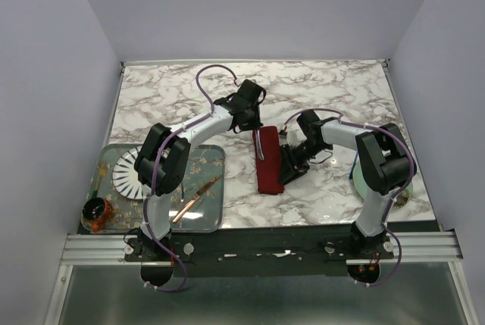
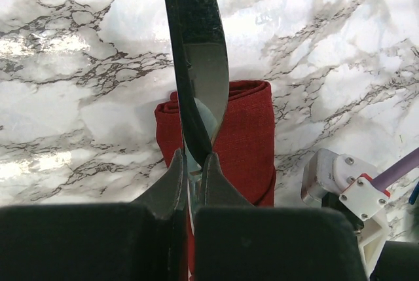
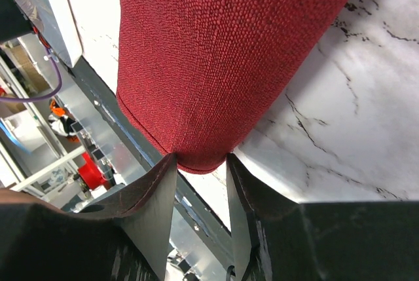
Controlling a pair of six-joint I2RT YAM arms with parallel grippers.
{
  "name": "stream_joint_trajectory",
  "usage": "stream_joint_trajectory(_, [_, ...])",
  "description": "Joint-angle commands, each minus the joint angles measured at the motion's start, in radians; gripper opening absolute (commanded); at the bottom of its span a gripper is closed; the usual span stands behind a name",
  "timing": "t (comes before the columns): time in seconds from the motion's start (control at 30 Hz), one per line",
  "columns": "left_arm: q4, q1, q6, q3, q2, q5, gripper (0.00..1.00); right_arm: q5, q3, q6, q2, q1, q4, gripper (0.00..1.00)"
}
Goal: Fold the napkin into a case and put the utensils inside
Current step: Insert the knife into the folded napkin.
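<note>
The napkin lies folded as a narrow dark red case on the marble, mid-table. My left gripper hovers at its far end, shut on a slim silvery utensil. In the left wrist view the gripper pinches the utensil near its neck, blade pointing out past the case's far end. My right gripper sits at the case's right side. In the right wrist view its tips press both sides of a rounded, bulging end of the case.
A glass tray at the near left holds a white ribbed plate and a copper-coloured knife. A small dark jar stands at the tray's left corner. A pale round dish shows behind the right arm.
</note>
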Motion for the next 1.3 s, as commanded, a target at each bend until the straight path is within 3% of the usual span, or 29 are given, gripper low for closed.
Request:
stream_joint_trajectory(0.0, [0.021,-0.019,0.008,0.035,-0.020,0.013,0.00,-0.021,-0.002,0.003,-0.004,0.006,0.009,0.43])
stream_joint_trajectory(0.53, [-0.112,-0.065,-0.064,-0.022,-0.062,0.069,0.00,-0.021,0.005,0.017,0.001,0.007,0.012,0.41])
stream_joint_trajectory(1.27, [-0.132,-0.068,-0.085,-0.080,-0.076,0.085,0.00,-0.050,0.026,0.069,-0.010,0.004,0.069,0.44])
